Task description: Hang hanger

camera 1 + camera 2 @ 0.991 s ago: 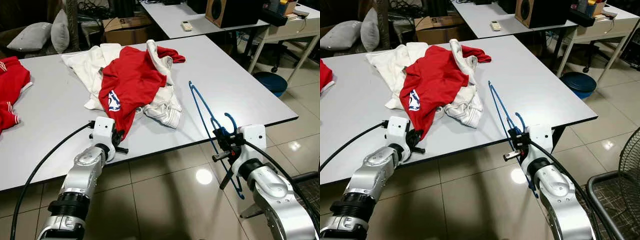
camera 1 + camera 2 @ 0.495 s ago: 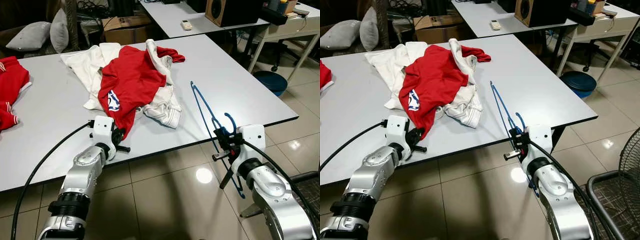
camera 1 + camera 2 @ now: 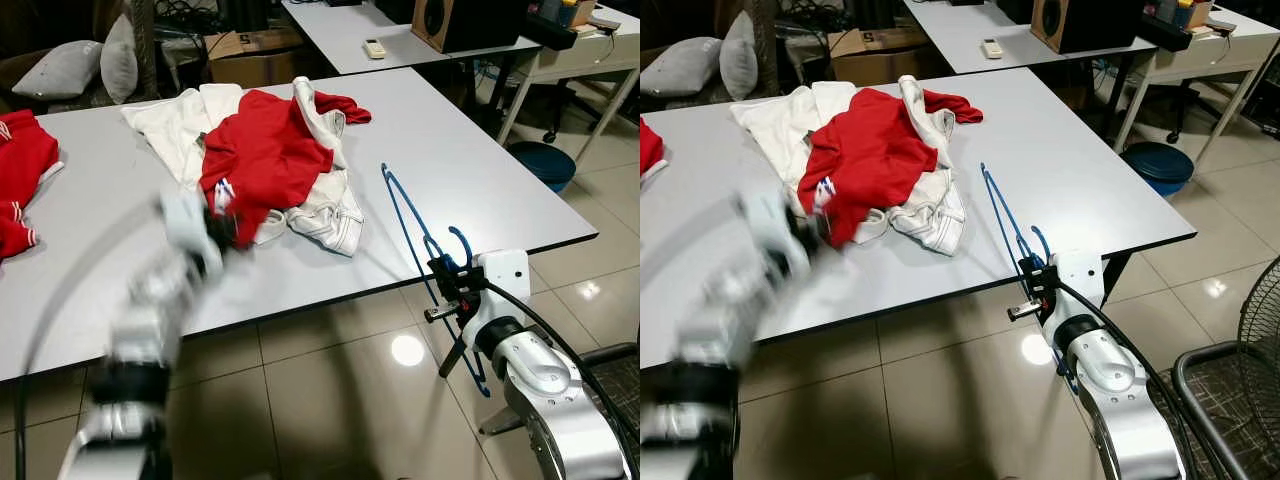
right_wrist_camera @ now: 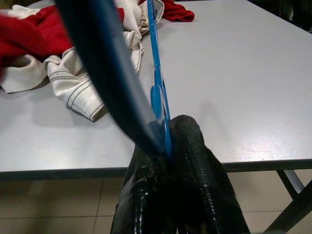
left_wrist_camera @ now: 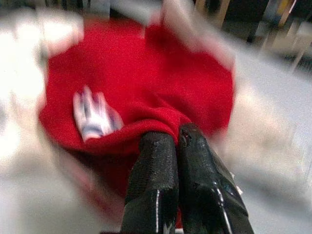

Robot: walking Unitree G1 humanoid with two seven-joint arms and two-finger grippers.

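1. The right hand (image 3: pixel 447 283) was clamped on the blue hanger (image 3: pixel 410 228) near its hook, at the desk (image 3: pixel 480 180) edge; thin, light, stiff plastic.
2. The left hand (image 5: pixel 176 146), blurred, pinched the soft red shirt (image 3: pixel 265 160).

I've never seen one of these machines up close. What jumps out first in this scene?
A bright red shirt lies heaped with white clothes on the grey table, and the blurred left gripper has pinched the red cloth's edge. At the table's near right edge, the right gripper is clamped on a thin blue plastic hanger, part over the tabletop, part hanging below.
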